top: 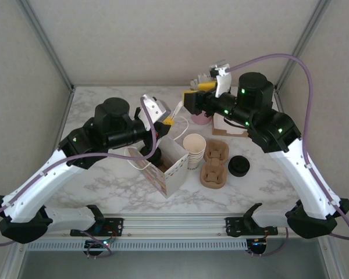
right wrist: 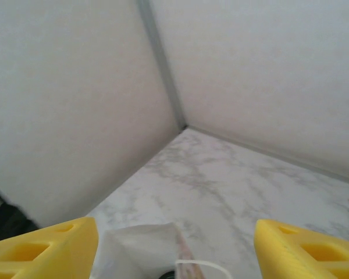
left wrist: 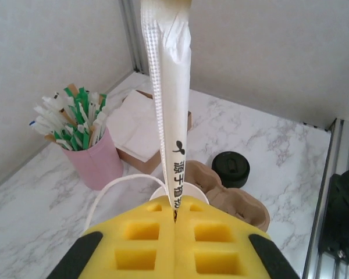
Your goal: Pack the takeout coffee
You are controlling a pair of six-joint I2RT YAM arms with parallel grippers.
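Blk/white arms (top: pixel 58 168) w/ purple cables (top: pixel 291 58), green LEDs (top: pixel 242 91), yellow fingers (left wrist: pixel 139 244).

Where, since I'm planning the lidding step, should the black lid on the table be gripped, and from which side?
I'd take the black lid by its round rim from straight above: it lies flat beside the pulp carrier, with its near and far edges free.

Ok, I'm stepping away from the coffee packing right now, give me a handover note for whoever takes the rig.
Left gripper: shut on a wrapped straw, raised near the paper bag.
Right gripper: open, empty, up by the pink straw cup.
Takeout coffee: cannot tell; the left arm hides part of the bag's opening.
Done: straw picked up.
Left: put the straw in the bag, confirm the cup is inside.
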